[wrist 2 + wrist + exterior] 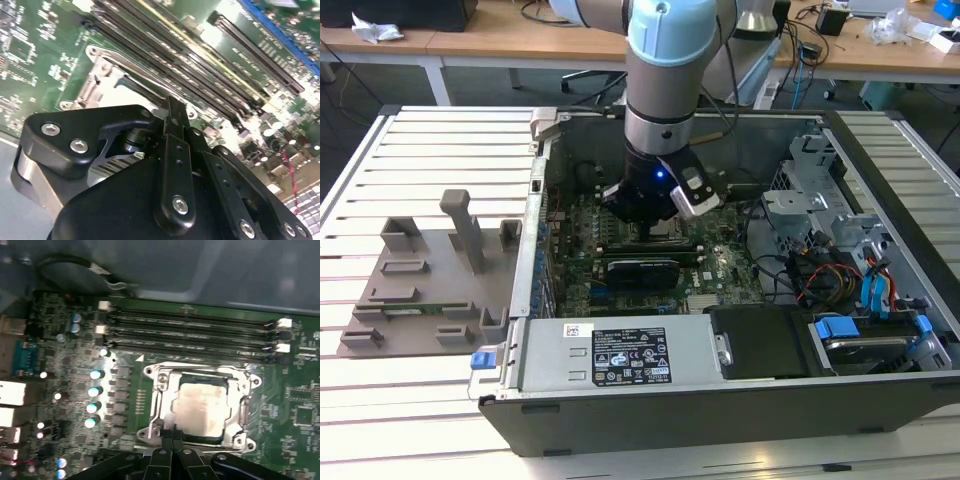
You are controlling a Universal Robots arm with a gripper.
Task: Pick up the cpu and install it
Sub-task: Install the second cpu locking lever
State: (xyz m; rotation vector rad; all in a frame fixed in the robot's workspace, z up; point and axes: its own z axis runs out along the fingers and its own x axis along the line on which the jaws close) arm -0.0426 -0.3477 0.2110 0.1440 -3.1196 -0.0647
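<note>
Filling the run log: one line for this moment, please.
tool: over socket frame, inside open PC case | cpu: lying in socket frame | holder plate: outside case, exterior view's left

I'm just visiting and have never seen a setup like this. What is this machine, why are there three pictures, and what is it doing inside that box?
It is a robot arm reaching down into an open computer case that lies on a slatted table. The exterior view comes from a camera standing off the arm; both wrist views come from cameras riding on the arm, looking down past its gripper. In the first wrist view you see the green motherboard, and on it the cpu, a pale square chip lying inside its metal socket frame. The gripper hovers at that frame's edge. Beside the case lies a grey holder plate.
</note>
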